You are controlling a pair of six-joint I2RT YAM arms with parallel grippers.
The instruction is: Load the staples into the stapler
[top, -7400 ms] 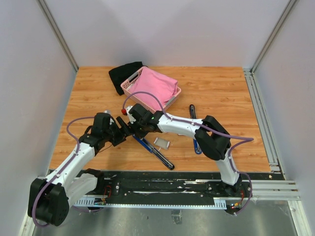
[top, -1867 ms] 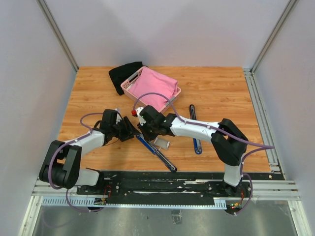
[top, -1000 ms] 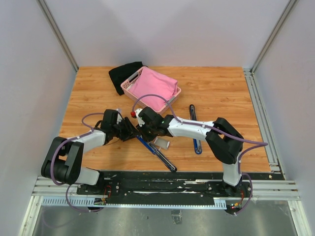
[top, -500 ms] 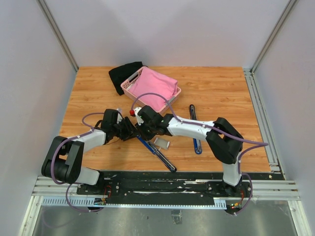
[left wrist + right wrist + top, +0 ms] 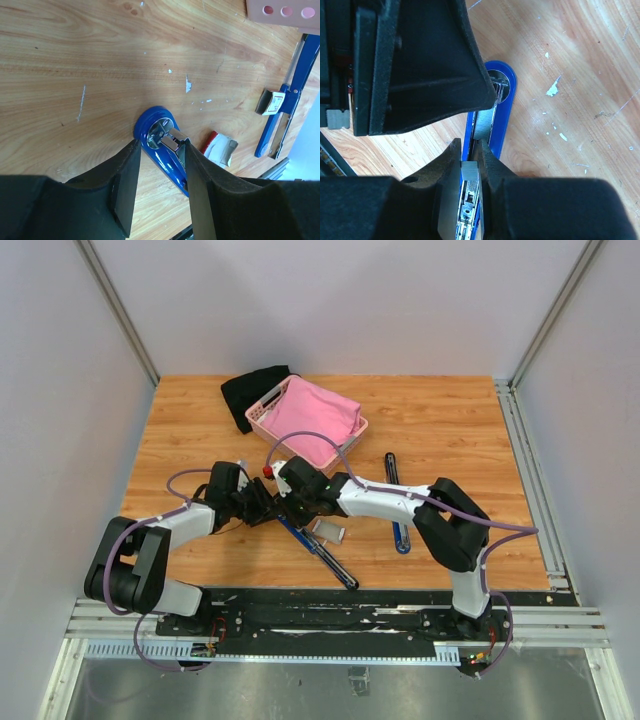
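The blue stapler (image 5: 300, 536) lies opened flat on the wooden table, its silvery magazine channel facing up. My left gripper (image 5: 262, 508) straddles its rounded head (image 5: 157, 131), shut on it across the width. My right gripper (image 5: 469, 150) is shut on a silvery strip of staples (image 5: 470, 172), held right over the channel (image 5: 485, 125), where another grey strip lies. In the top view the right gripper (image 5: 288, 505) nearly meets the left one. The white carton with red print (image 5: 328, 531) rests beside the stapler, and it shows in the left wrist view too (image 5: 220, 150).
A second blue and black stapler (image 5: 397, 505) lies opened to the right. At the back stand a pink basket (image 5: 352, 430) holding pink cloth and a black cloth (image 5: 250, 392). White flecks dot the wood (image 5: 188, 85).
The right gripper has crept slightly right along the stapler away from its head, still holding the staples. The left gripper has come down and closed further.
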